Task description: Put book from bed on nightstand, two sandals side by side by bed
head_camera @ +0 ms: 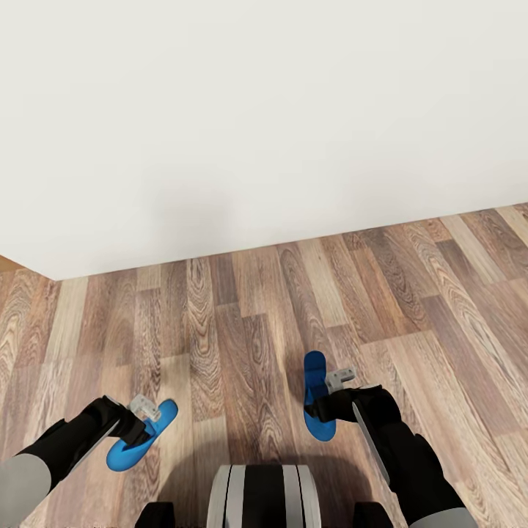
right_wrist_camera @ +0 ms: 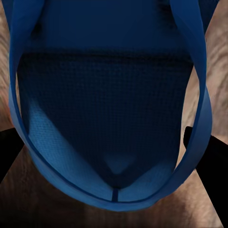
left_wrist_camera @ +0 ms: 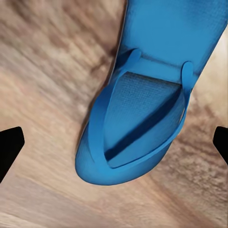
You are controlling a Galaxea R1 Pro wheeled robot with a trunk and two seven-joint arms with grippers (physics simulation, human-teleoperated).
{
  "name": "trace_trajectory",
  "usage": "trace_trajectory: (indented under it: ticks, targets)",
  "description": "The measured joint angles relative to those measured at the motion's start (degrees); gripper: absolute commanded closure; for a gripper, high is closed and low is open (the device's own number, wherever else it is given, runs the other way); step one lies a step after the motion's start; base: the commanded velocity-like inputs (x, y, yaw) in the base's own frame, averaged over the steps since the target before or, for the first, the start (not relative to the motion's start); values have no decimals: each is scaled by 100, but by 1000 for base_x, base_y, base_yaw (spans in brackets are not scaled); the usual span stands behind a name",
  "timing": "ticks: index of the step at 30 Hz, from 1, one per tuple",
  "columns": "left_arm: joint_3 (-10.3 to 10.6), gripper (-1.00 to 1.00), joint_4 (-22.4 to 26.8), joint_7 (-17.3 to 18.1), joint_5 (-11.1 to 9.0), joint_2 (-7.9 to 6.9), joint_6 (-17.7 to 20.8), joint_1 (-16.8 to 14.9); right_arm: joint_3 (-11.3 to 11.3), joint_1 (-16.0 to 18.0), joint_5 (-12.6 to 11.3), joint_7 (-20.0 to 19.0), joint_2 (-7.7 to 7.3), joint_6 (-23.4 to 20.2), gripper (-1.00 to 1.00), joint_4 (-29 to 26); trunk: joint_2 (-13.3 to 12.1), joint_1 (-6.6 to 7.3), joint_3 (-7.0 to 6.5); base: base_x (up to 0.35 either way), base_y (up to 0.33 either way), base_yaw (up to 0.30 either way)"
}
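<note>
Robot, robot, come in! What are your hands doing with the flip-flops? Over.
Left gripper open over left sandal. Right gripper open, straddling right sandal. Both on floor.

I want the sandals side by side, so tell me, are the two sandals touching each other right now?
No, in the head view the left sandal and the right sandal lie well apart with bare wood floor between them.

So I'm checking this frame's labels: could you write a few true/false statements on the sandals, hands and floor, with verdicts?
1. Both sandals are blue. True: left sandal, right sandal.
2. The left hand is over a sandal. True.
3. The sandals touch each other. False: bare floor lies between them.
4. The floor is carpet. False: wood planks.
5. A white wall is ahead. True.
6. The right hand is far from any sandal. False: it is at the right sandal.
</note>
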State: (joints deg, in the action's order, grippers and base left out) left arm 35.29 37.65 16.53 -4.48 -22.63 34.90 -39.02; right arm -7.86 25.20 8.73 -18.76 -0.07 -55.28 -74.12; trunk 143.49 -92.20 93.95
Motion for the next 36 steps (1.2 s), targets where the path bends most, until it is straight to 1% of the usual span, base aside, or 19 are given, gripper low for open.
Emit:
trace_trajectory:
  ticks: [14, 18, 28, 36]
  targets:
    - [-7, -100, -81, -72, 1, 109, -121, -36, 1, 0, 0, -2, -1, 9, 100, 0, 0, 0, 129, 0, 0, 0]
    - [-8, -100, -109, -73, 1, 122, -152, -36, 5, 0, 0, -2, -5, 10, 100, 0, 0, 0, 166, 0, 0, 0]
    - [-9, -100, -420, -70, 2, 153, -400, -37, 8, 0, -5, -6, -6, 15, 100, 0, 0, 0, 258, 0, 0, 0]
    - [-5, -100, -508, -65, -1, 160, -464, -39, 0, 0, 5, 11, 1, 11, 100, 0, 0, 0, 331, 0, 0, 0]
